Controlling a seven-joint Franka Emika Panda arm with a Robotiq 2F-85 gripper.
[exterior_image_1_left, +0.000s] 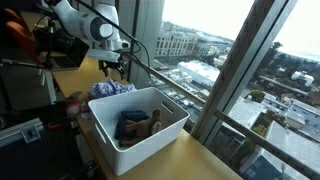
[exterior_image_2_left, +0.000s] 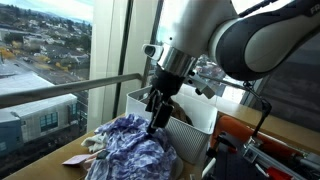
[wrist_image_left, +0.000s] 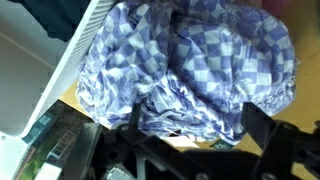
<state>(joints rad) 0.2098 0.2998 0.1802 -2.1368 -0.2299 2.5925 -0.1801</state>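
Right now my end effector (exterior_image_2_left: 157, 120) hangs with fingers apart, close over the blue checked cloth (exterior_image_2_left: 135, 152), crumpled on the worktop (exterior_image_1_left: 205, 160) just beyond the white bin's (exterior_image_1_left: 118, 150) far side.

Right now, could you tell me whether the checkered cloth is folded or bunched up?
Bunched up: the checkered cloth lies in a rumpled heap beside the white bin, outside it.

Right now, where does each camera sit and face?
Exterior view: across the white bin toward the arm, window at right; open gripper above the checkered cloth.
Exterior view: close beside the cloth, window at left; arm enters from right.
Wrist view: looks down onto cloth; fingers at bottom edge.
All three share cloth and bin.
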